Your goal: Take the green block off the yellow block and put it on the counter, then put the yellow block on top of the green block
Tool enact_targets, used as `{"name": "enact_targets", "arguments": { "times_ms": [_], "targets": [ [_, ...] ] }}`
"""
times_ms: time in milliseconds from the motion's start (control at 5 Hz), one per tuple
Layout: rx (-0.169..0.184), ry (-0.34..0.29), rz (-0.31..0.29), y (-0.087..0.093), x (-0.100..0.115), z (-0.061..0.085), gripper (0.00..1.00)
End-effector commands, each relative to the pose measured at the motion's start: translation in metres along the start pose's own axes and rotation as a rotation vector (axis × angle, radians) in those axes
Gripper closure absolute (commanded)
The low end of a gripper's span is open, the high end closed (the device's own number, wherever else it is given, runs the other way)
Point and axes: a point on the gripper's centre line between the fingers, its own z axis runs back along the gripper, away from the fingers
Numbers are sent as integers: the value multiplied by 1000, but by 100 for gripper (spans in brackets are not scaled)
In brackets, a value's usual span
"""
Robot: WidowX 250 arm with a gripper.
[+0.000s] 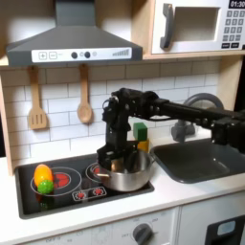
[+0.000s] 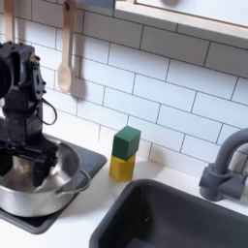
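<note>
Here the green block (image 2: 126, 141) tops the yellow block (image 2: 122, 168) on the counter (image 2: 92, 218).

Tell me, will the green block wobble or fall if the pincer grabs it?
Probably not much. The green block looks like a stiff little cube with flat sides, so it should grip squarely and not roll. It sits stacked on the yellow block, so a sideways nudge might slide it off or shift both.
</note>
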Motion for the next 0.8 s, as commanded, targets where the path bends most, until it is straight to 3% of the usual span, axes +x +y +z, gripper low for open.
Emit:
{"name": "enact_targets", "arguments": {
  "times_ms": [0, 600],
  "targets": [
    [4, 9, 29, 12, 3, -1, 0],
    [26, -15, 75, 30, 12, 6, 0]
  ]
}}
